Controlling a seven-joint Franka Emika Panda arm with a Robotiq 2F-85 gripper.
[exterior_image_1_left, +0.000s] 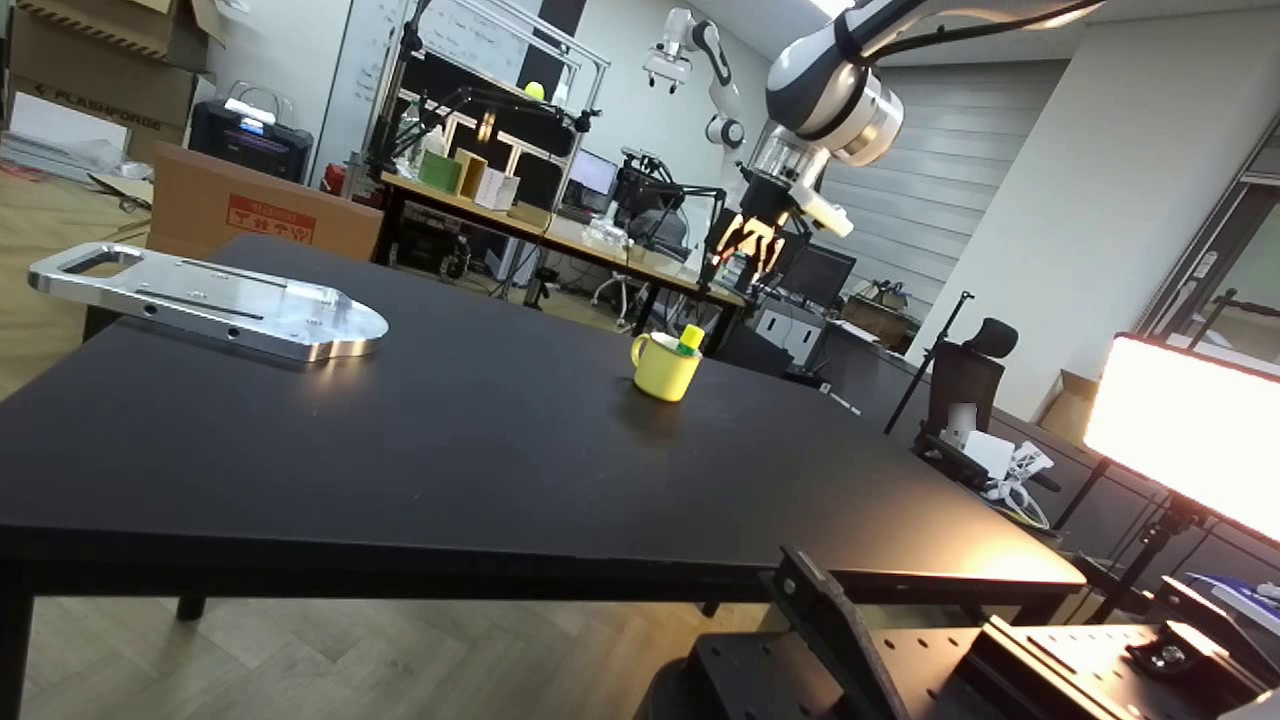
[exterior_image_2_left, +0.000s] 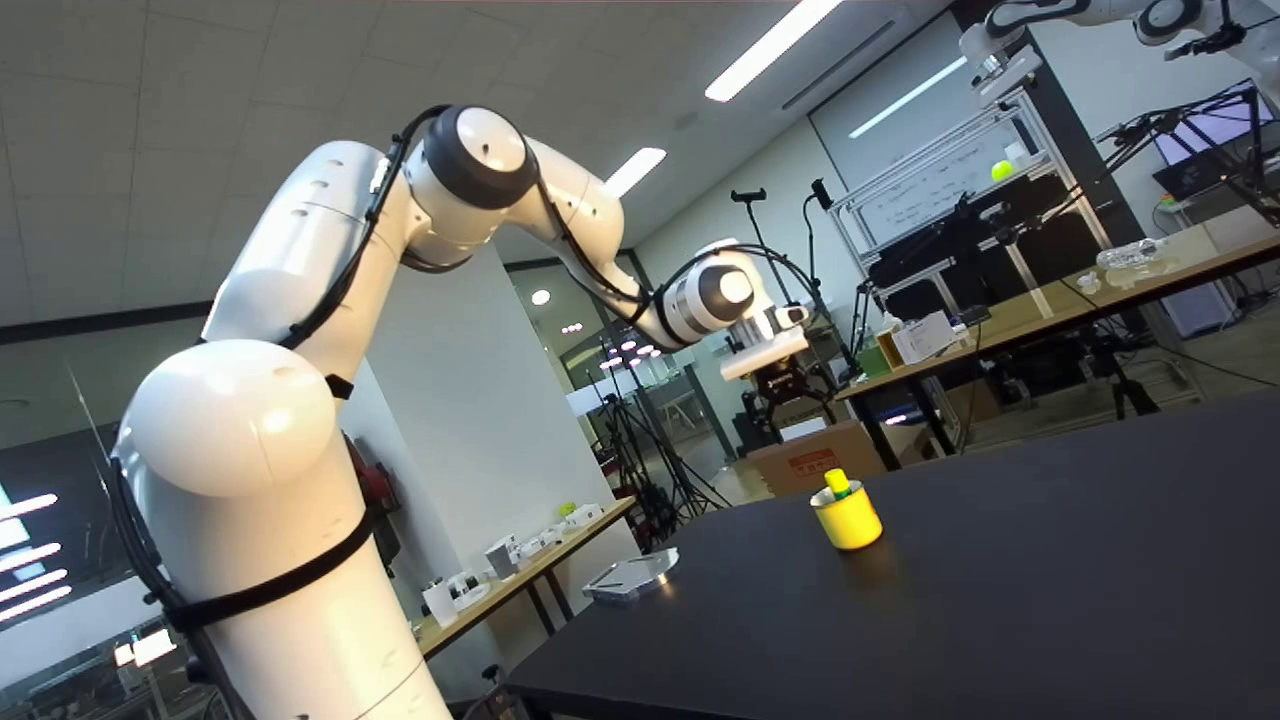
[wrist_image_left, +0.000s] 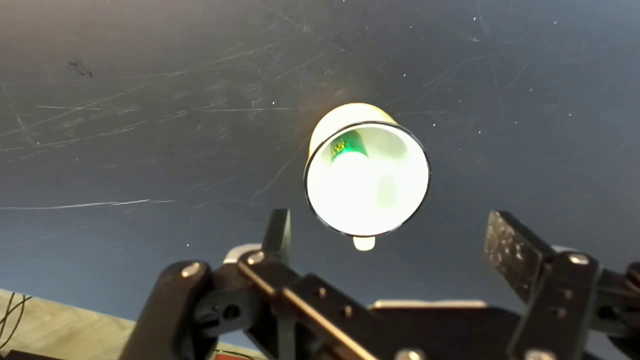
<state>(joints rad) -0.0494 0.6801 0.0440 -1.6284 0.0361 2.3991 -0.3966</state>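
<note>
Gripper (wrist_image_left: 389, 212) wide open, empty, above yellow, enamel-looking cylindrical mug (exterior_image_1_left: 662, 374); green-and-yellow, plastic-looking stick (exterior_image_1_left: 691, 338) juts out. Mug near far edge of black flat-topped desk (exterior_image_1_left: 480, 440), both exterior views. Any lowering: best slow, centred.

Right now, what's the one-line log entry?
black two-finger gripper: open, holding nothing | cylindrical yellow mug: upright on black table | yellow-topped green cylinder: inside mug
</note>
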